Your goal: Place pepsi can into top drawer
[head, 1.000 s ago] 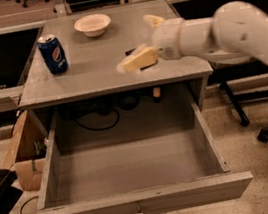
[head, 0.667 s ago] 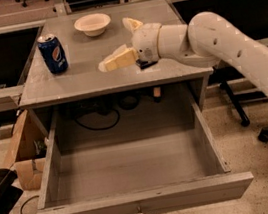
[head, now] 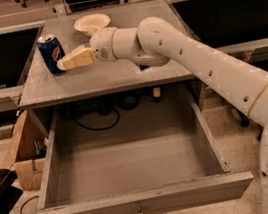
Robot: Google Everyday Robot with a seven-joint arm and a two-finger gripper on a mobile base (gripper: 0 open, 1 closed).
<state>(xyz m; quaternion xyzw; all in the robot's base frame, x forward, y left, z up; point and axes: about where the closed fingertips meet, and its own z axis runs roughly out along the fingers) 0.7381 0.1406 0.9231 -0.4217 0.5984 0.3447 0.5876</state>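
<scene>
The pepsi can (head: 51,53) stands up straight on the grey table top (head: 118,73), near the left edge. It is not in the drawer. The gripper (head: 78,51) is over the table, just to the right of the can. Its jaws are apart, and nothing is held between them. One tan finger (head: 77,59) points left and its tip is right at the lower side of the can. I cannot tell if it touches the can or not. Only a little bit of the other finger shows, farther back by the white bowl (head: 95,19). The bowl sits on the table behind the gripper. The big white arm (head: 193,64) comes in from the right and goes across the table. The top drawer (head: 138,199) is pulled all the way out under the table, and its small knob (head: 138,213) is on the front. A brown box (head: 23,157) is on the floor to the left of the drawer.
</scene>
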